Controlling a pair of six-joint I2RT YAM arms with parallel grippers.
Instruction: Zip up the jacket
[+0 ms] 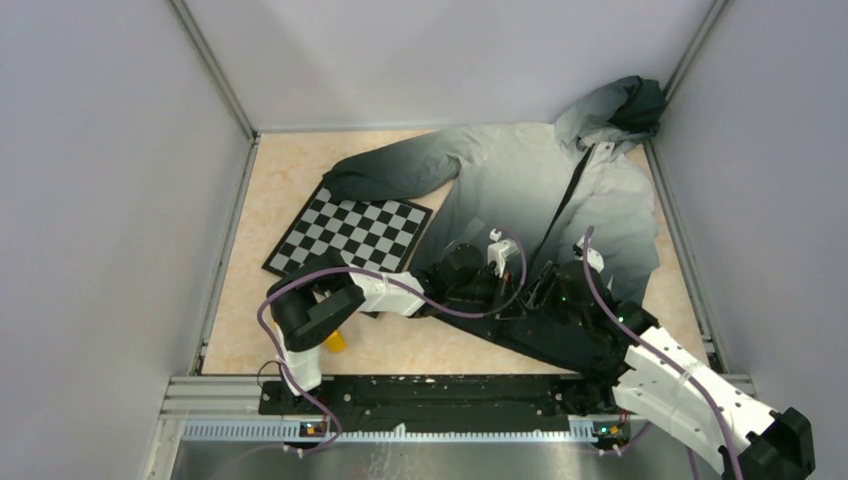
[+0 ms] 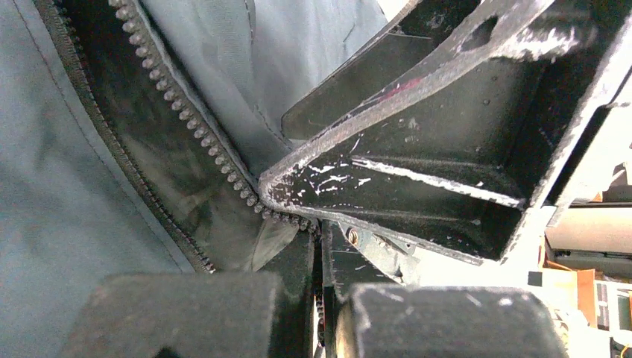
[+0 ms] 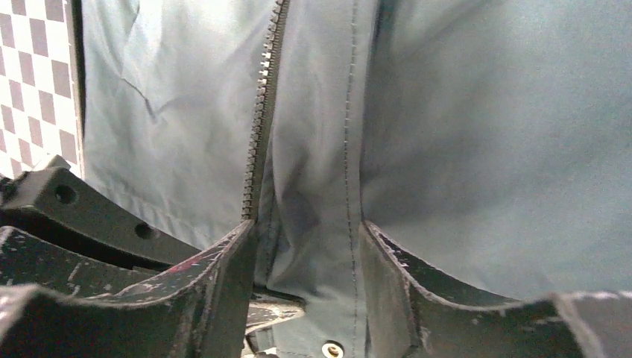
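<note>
Jacket point(image 1: 520, 180): spread flat on the table point(image 1: 285, 170), hood far right, dark hem nearest the arms.
Left claw point(image 2: 320, 298): pressed together, pinching the zipper point(image 2: 195, 119) at the hem.
Right claw point(image 3: 309, 261): spread, astride the front flap.

This looks to me like a robotics lab, a boxed-in test cell rather than a home. Plain grey panels point(image 1: 100, 200) close off the pale tabletop point(image 1: 290, 170) on three sides, with metal struts point(image 1: 213, 80) at its far corners. Two robot arms are bolted to a black rail point(image 1: 440, 392) along the near edge, trailing purple cables point(image 1: 262, 318). A checkerboard point(image 1: 350, 232) lies flat left of centre.
</note>
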